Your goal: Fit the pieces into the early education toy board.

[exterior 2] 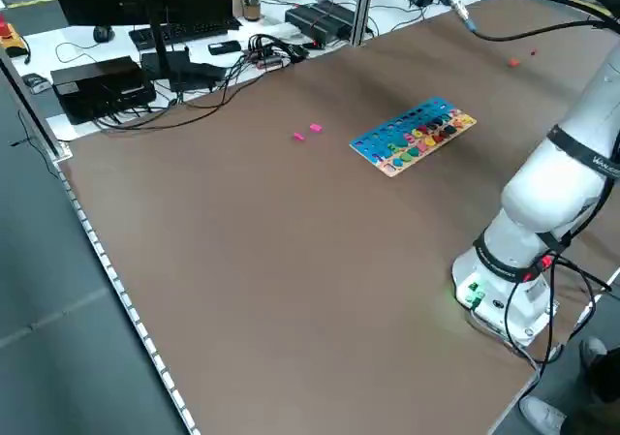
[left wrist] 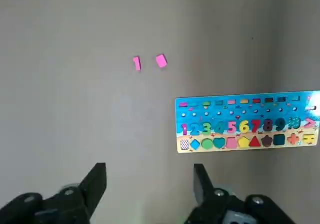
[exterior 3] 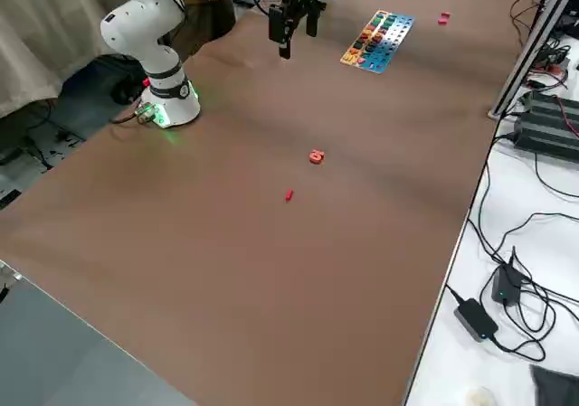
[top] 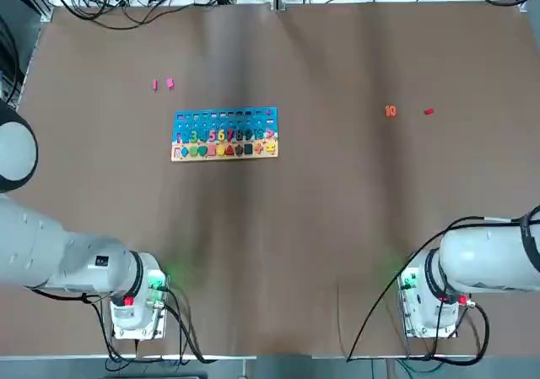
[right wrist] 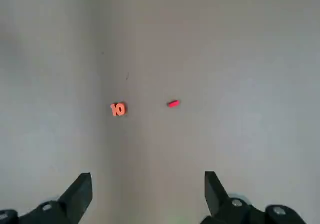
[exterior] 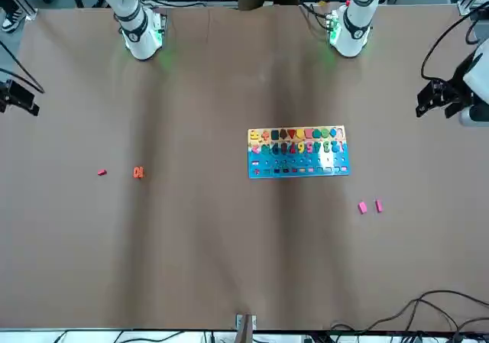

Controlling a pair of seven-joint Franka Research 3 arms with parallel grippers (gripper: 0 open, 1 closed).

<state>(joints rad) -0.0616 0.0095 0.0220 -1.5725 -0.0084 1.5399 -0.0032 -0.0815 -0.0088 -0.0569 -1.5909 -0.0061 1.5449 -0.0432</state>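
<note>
Both grippers, left and right, empty, fingers apart; beyond the blue-and-tan wooden numeral board, pinch small pink pieces squarely, one by one.

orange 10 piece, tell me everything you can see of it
The orange "10" piece is small and flat, with the two digits, a 1 and a 0, joined as one shape; it looks like painted wood or plastic, which I can't tell. It lies flat on the brown tabletop, whole as far as shows, outside the toy board and to its right. The red piece lies nearby, apart from it; only the tabletop touches it.
</note>
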